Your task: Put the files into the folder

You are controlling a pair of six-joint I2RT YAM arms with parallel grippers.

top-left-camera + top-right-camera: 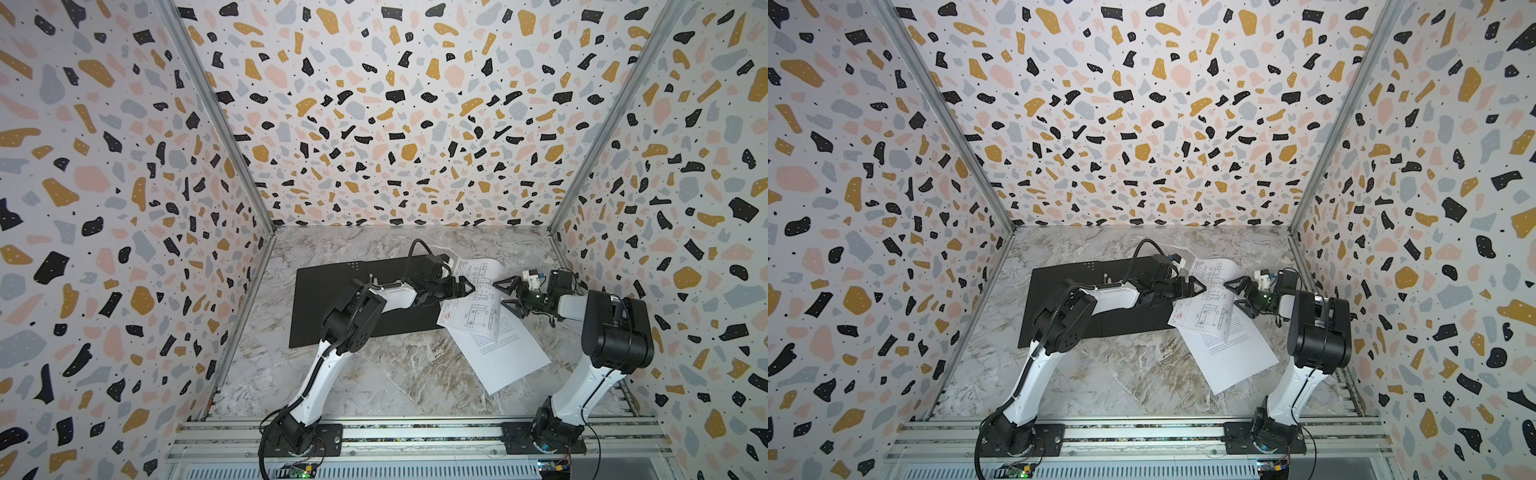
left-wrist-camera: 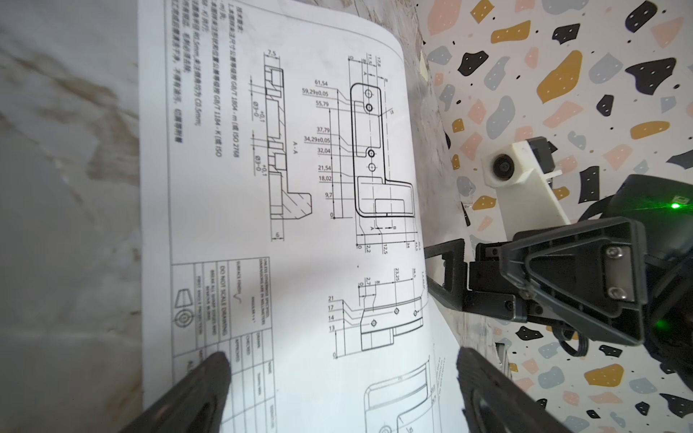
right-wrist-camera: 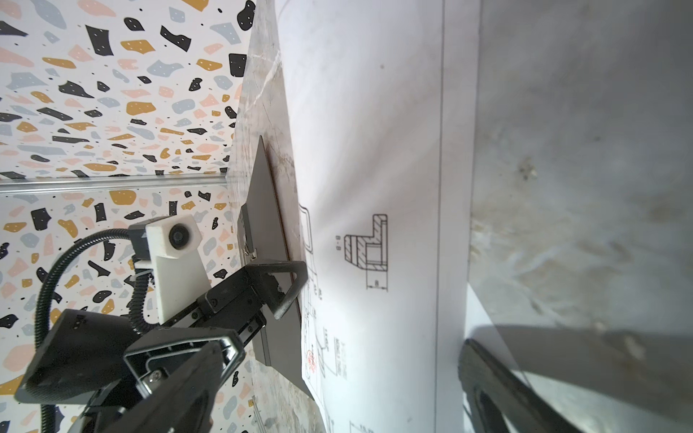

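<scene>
Left fingers point(image 2: 198, 386) and right fingers point(image 3: 487, 378) spread, empty, at drawing sheet point(image 2: 300, 232) with "DO NOT SCALE DRAWING"

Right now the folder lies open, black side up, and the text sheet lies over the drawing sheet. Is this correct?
One thing is reversed: the drawing sheet lies over the text sheet, as both top views show. The folder does lie open, black side up.
</scene>
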